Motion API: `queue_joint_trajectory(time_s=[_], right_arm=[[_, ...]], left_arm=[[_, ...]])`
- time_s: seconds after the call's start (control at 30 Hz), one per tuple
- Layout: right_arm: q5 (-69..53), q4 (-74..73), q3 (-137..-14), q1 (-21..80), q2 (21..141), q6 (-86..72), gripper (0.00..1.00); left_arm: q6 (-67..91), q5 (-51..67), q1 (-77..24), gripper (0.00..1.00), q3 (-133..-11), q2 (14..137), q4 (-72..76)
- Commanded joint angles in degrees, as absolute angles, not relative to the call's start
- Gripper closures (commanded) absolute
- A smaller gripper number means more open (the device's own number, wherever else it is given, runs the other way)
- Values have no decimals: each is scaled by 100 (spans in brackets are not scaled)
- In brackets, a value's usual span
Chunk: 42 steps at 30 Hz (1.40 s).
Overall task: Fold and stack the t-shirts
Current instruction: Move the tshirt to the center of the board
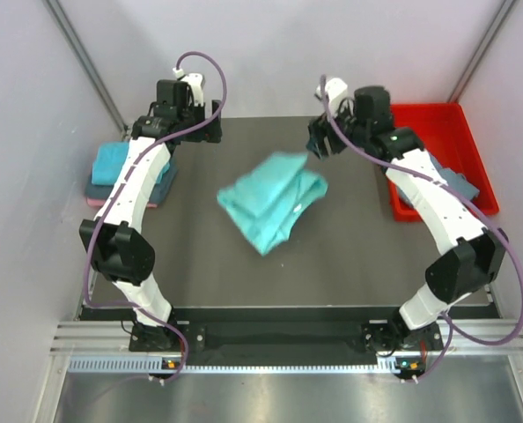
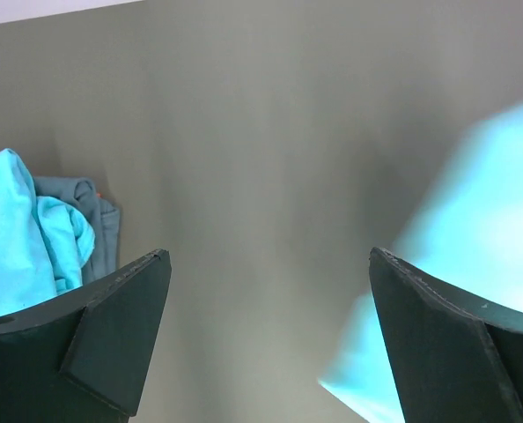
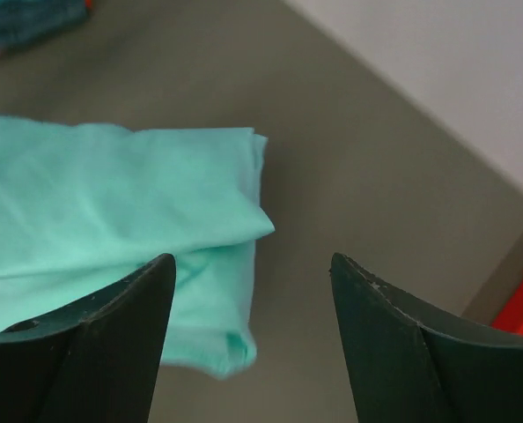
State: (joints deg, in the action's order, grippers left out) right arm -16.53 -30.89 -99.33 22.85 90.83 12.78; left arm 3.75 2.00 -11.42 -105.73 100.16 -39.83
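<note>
Both pincers are wide open, holding nothing: left gripper (image 2: 270, 256), right gripper (image 3: 253, 257). The turquoise t-shirt (image 1: 275, 201) sits mid table (image 1: 358, 256), roughly folded, layers askew and kinda rumpled.

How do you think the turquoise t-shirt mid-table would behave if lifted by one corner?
Probably floppy: the turquoise t-shirt lies in soft, rumpled layers, so it would likely drape and unfold. It looks thin, so probably light. Pushed, it may bunch.
</note>
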Motion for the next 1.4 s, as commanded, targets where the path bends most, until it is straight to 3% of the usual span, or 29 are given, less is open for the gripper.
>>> queue_joint_trajectory(time_s=[0.0,0.17,0.47,0.63,0.83,1.13,1.37], right_arm=[[-1678,-3156,-9300,2215,8930,1441,28],[-2853,-3392,-8755,2267,9201,2369,31],[-4033,-4227,-8130,2776,10105,3515,43],[-3920,-3938,-7815,3313,10432,3840,50],[-3131,-3613,-7446,3867,10477,3781,52],[-3023,-3103,-7910,2376,10932,1577,54],[-2953,-3172,-8287,2030,11478,1266,54]], left_arm=[[501,237,-1160,1,-10530,9914,-3717],[738,1062,-1160,1,-10179,9800,-4007],[704,476,-1213,6,-8517,9220,-3965],[396,80,-1204,6,-8929,9474,-3990],[334,53,-1204,6,-9211,9519,-3920],[369,158,-1204,6,-9167,9387,-3867],[387,123,-1204,6,-9193,9343,-3832]])
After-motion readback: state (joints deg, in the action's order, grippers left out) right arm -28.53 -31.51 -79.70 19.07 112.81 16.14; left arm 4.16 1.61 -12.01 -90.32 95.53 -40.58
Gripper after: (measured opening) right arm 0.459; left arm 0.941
